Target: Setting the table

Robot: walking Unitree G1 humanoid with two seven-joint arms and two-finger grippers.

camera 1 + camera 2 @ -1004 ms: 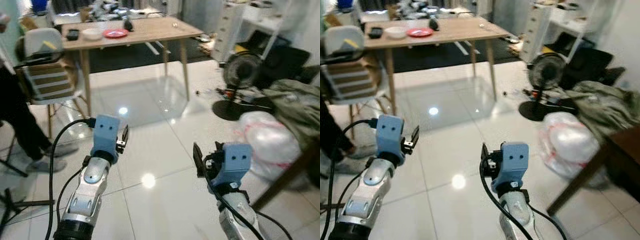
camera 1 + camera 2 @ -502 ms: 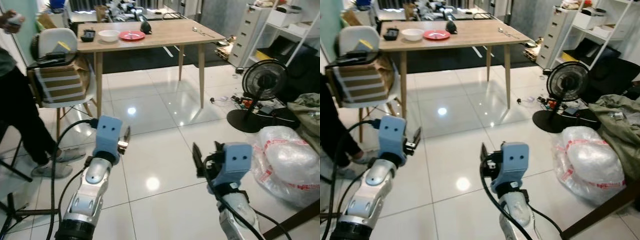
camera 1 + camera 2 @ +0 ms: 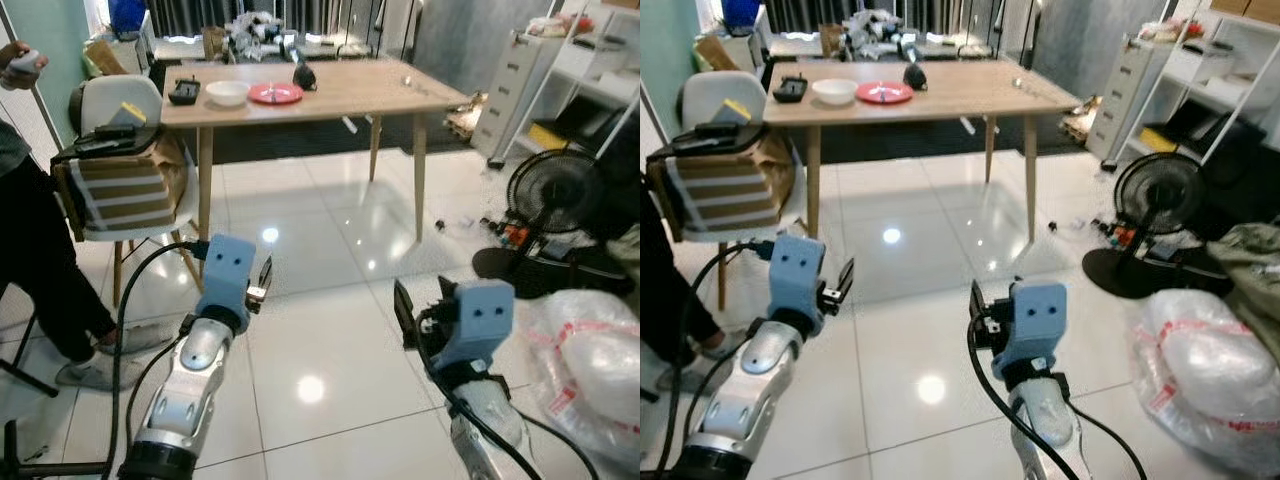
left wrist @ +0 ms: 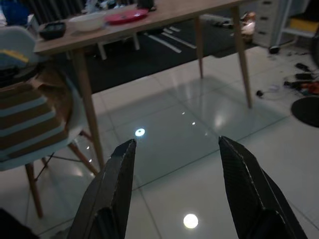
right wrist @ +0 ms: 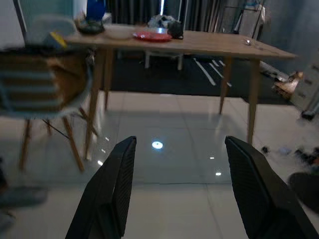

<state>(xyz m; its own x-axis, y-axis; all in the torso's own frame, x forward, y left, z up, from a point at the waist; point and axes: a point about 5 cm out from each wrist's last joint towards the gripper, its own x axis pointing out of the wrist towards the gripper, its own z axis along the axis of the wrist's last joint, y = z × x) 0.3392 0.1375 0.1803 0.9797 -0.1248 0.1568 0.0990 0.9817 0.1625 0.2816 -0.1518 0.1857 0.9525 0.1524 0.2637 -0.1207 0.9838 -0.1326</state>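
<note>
Head and wrist views, approach phase. The left gripper (image 3: 262, 283) and right gripper (image 3: 402, 312) are hovering over the tiled floor (image 3: 330, 300), each with its two black fingers spread apart and nothing between them, as the wrist views are showing. The wooden table (image 3: 330, 95) is standing well apart from both grippers, toward 12 o'clock. On its top, the red plate (image 3: 276, 94) is lying just at 3 o'clock of the white bowl (image 3: 227, 92); a dark object (image 3: 184, 92) is sitting at 9 o'clock of the bowl, and another dark item (image 3: 304, 74) at 2 o'clock of the plate. A white chair (image 3: 125, 150) loaded with a striped bundle (image 3: 125, 190) is standing at 10 o'clock of the left gripper.

Handling, as judged: plate and bowl are probably rigid, light, smooth-glazed and breakable. A rim pinch is looking the safest hold, since flat crockery offers little else to grip.
</note>
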